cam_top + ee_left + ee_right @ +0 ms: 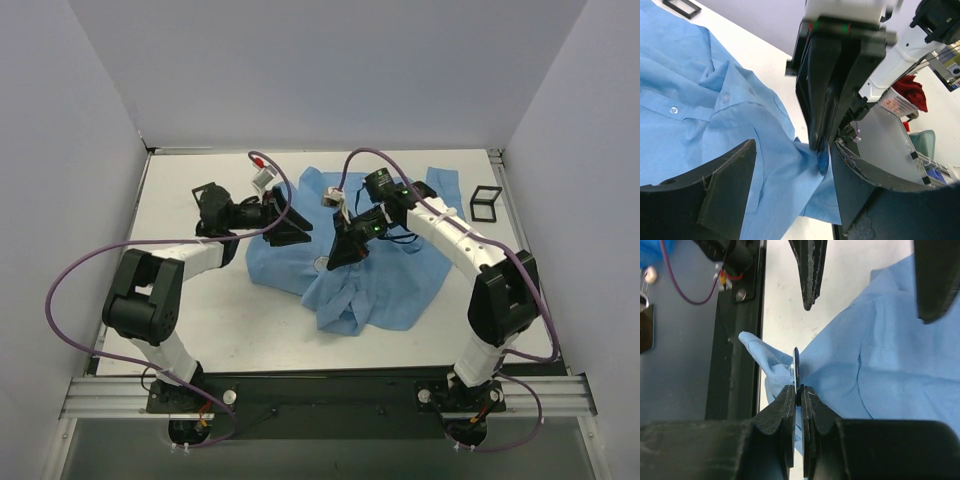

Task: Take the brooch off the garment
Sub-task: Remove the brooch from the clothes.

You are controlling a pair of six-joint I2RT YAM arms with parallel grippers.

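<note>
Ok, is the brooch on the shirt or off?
On: shirt cloth bunches against the brooch, which the right gripper pinches edge-on.

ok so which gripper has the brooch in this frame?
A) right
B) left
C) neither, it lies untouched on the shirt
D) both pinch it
A: in the right wrist view the right gripper is shut on the brooch, which is seen edge-on with the shirt bunched against it. The left gripper stands open a little short of them.
</note>
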